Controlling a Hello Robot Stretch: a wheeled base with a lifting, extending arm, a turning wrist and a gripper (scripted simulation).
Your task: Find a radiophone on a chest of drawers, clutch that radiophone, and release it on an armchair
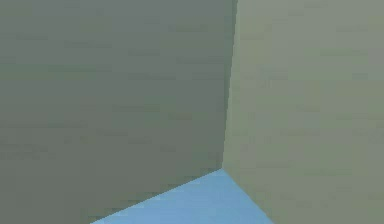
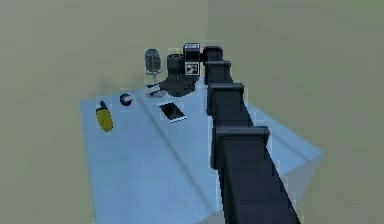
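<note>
A pale blue-white furniture top (image 2: 150, 165) spreads across the arm side view, against a beige wall. On it lies a small flat dark slab with a pale rim (image 2: 172, 110), shaped like a phone. The dark arm bar (image 2: 235, 140) rises from the bottom edge to the far part of the top. At its end sit the white marked squares (image 2: 191, 66), and the gripper (image 2: 162, 87) is left of them, just beyond the slab. Things lie on the surface at the gripper's end, so I cannot tell whether it holds anything.
A grey round mesh object on a stem (image 2: 152, 62) stands at the back of the top. A yellow object with a dark tip (image 2: 103, 117) and a small black ring (image 2: 125, 100) lie toward the left edge. The forward view faces a wall corner (image 1: 232, 90) above blue floor (image 1: 200, 205).
</note>
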